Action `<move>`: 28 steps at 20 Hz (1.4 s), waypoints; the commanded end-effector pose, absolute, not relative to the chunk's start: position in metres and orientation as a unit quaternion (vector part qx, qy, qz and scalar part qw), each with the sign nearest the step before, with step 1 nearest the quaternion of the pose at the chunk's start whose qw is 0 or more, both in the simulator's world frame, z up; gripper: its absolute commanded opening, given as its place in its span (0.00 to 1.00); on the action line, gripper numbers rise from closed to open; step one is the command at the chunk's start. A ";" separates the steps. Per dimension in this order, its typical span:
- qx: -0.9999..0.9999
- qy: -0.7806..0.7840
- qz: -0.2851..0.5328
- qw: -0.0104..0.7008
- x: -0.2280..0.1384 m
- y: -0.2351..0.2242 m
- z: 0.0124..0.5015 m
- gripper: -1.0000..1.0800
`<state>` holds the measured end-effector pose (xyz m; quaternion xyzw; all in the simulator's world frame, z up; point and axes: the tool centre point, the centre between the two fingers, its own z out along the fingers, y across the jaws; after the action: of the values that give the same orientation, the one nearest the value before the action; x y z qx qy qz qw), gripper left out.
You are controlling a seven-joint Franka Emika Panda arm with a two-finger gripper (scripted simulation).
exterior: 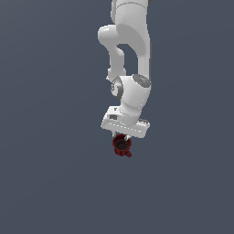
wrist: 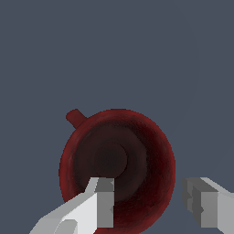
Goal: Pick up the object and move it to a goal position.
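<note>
A: Where's the mug (exterior: 121,146)?

B: Right under the gripper (exterior: 121,137), ext. view. Dark red, sits just below the white hand, handle poking down and toward that view's right. Opening faces the cam, inside looks dark.

A: And the arm (exterior: 132,55)?

B: White, comes down from the top edge of the ext. view, wrist bent, hand roughly mid-frame. Grey all round; can't tell whether the mug is on the counter (exterior: 50,183) or off it, no shadow or edge to judge by.

A: Wrist cam?

B: Looks straight into the mug (wrist: 118,167). Round rim, dark inside, handle stub sticking out from the rim on the side away from the fingers. One finger (wrist: 103,203) lies over the mug's inside, near the wall. The other one (wrist: 205,205) is outside the rim, with a bit of grey showing between it and the mug.

A: So the gripper (wrist: 153,203), closed on it?

B: Fingers are spread, straddling one side of the wall, one in, one out. Outer pad looks apart from the wall. Inner one, can't tell if it's touching. So not pinching anything as far as I can see.

A: Mug upright?

B: Seems so from the wrist cam, opening straight toward the lens.
</note>
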<state>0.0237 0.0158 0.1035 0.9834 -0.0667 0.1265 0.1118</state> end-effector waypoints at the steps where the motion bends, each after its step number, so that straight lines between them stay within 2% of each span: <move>1: 0.981 -0.069 0.140 0.117 0.026 0.018 0.104 0.62; 12: 0.969 -0.075 0.203 0.123 0.034 0.037 0.105 0.62; 28: 0.958 -0.070 0.260 0.094 0.030 0.071 0.099 0.62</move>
<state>0.0310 0.0691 0.0996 0.9589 -0.0705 0.2568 0.0974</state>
